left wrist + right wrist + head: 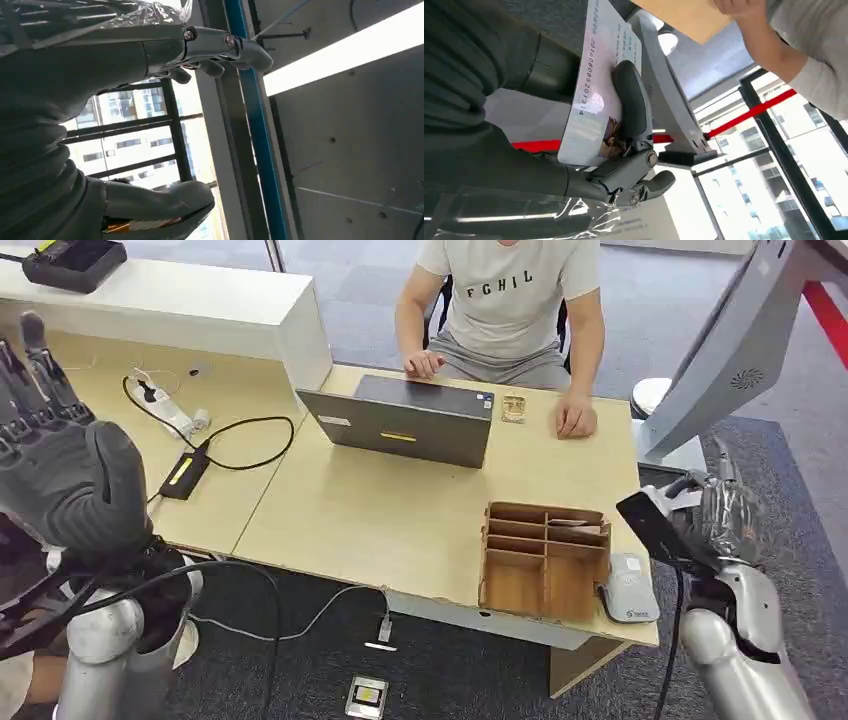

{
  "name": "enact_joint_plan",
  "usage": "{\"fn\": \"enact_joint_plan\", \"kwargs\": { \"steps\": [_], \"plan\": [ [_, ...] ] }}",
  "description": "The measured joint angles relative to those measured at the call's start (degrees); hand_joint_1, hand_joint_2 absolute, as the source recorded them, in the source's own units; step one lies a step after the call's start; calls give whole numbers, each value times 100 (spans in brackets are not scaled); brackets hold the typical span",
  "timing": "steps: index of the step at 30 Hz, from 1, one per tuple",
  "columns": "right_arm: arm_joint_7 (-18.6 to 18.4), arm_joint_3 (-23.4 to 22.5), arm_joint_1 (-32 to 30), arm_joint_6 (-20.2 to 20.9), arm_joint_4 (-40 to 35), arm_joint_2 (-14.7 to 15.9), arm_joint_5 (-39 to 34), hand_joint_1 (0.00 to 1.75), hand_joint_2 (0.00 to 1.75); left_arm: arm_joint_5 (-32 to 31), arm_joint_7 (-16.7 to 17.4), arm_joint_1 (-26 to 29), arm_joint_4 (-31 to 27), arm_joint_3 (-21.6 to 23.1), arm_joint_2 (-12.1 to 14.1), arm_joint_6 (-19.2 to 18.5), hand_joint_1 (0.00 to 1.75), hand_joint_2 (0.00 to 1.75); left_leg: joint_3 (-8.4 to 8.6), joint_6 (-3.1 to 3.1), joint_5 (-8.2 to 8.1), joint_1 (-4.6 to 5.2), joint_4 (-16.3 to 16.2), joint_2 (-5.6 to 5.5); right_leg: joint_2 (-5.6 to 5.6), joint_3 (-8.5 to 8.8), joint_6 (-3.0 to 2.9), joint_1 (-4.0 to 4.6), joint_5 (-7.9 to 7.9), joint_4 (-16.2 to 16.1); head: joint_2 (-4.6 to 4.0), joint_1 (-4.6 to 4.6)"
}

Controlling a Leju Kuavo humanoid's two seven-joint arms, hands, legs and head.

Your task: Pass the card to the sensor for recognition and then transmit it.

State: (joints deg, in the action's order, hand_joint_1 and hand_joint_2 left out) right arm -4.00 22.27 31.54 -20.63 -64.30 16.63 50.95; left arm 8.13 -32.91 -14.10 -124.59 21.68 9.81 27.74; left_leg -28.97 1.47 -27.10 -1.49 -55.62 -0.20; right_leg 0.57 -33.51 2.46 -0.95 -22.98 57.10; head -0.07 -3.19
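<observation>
Item: card (596, 95), held in the right hand (715, 515), pinched flat between the thumb and fingers (629, 107); in the head view it is seen as a small whitish piece at the fingers. Sensor (628, 590): a small pale reader lying at the table's near right corner, just beside the wooden organiser (545, 560). Relation: the sensor is judged to lie below the held card and slightly to its left, apart from it; the card's long axis is tilted. The right hand is by far the nearer. Left hand (65, 470): raised well apart at the left, fingers spread, nothing held.
</observation>
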Motion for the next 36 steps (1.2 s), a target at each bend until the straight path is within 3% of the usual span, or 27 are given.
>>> {"fn": "enact_joint_plan", "kwargs": {
  "steps": [9,20,36],
  "plan": [
    [116,289,873,125,175,-155,-64,175,175,66,-123,-119,151,2,-125,-99,0,175,-5,0,0,-1,0,-1,0,-5,0,0,0,2,0,0],
    [254,739,1885,40,1101,-682,15,175,175,234,-269,-164,254,0,-214,-210,0,175,-10,1,1,-1,0,-3,-1,-8,0,1,0,3,0,2],
    [173,1285,2494,125,2312,-1287,304,175,175,326,-319,-290,367,-9,-253,-238,0,175,-10,1,1,-1,0,-5,-1,-8,0,1,0,3,0,0]
  ]
}}
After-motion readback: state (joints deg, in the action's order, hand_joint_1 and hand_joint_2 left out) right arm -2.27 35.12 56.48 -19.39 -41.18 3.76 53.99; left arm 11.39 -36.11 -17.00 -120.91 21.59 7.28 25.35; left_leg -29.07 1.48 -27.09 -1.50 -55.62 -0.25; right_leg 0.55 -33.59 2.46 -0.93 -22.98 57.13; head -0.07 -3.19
